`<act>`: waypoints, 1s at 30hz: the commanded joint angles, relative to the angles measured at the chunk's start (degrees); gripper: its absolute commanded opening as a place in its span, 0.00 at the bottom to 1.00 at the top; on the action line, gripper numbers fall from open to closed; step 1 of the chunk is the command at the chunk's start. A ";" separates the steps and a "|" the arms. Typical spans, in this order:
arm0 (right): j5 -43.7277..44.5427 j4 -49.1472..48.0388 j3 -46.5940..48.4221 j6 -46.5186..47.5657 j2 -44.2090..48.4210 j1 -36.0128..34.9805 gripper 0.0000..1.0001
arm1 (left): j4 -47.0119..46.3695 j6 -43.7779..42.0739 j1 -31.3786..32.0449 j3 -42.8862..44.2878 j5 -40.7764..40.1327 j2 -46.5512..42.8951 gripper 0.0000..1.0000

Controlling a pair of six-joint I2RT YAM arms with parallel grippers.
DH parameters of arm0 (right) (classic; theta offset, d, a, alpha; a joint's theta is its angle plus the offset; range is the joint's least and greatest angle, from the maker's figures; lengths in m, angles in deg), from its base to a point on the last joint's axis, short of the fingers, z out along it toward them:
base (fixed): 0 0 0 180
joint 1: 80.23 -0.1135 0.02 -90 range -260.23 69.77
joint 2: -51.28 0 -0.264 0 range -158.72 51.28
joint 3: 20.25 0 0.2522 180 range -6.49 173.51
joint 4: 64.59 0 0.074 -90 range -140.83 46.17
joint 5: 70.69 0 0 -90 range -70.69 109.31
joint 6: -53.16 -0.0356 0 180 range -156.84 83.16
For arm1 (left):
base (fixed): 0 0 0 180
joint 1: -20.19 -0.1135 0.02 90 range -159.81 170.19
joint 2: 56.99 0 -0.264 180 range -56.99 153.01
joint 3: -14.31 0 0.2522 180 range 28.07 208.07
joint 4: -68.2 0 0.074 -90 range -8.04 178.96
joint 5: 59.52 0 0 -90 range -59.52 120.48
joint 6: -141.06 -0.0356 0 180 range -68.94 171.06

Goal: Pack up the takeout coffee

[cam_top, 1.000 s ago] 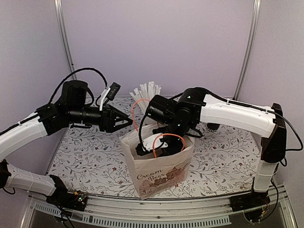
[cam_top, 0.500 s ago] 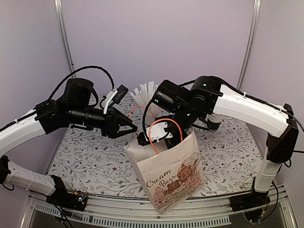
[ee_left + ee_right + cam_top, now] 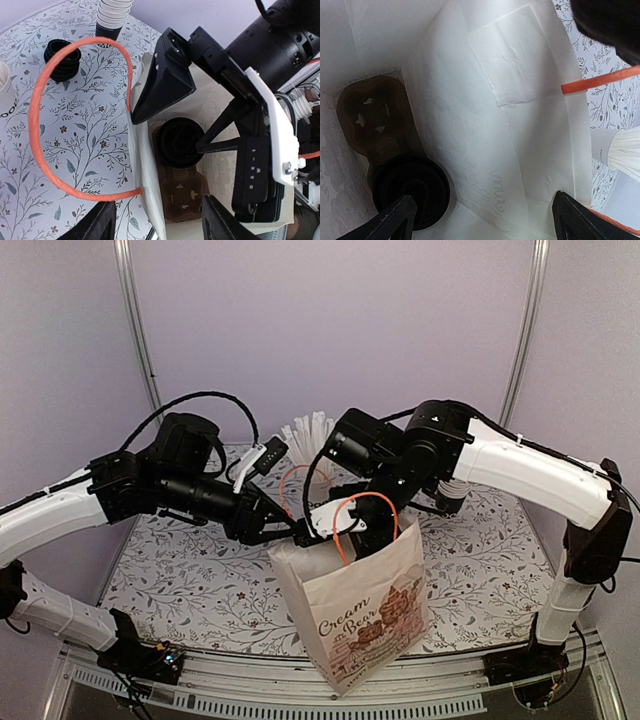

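Note:
The takeout coffee, a black cup with a round black lid [image 3: 180,142], sits in a brown cardboard carrier [image 3: 184,197] at the bottom of the white "Cream Bear" paper bag [image 3: 370,610]. It also shows in the right wrist view [image 3: 412,192]. My left gripper [image 3: 160,225] is open and straddles the bag's left wall beside an orange handle [image 3: 35,125]. In the top view the left gripper [image 3: 290,533] is at the bag's rim. My right gripper [image 3: 485,225] is open in the bag's mouth, above the cup. The top view hides the cup.
A stack of lidless white and black cups [image 3: 114,17], a pile of black lids [image 3: 62,60] and a white cup [image 3: 5,95] stand on the floral table behind the bag. The white straws [image 3: 305,435] stand at the back. The bag leans toward the table's near edge.
The bag has shifted right and toward the near edge and tilted. My right gripper rose to the bag's mouth. My left gripper moved right to the bag's rim.

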 commanded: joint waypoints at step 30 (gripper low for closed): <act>17.13 -12.87 1.31 6.92 16.35 -0.13 0.99 | 2.81 -9.02 3.70 20.66 -1.68 20.55 0.00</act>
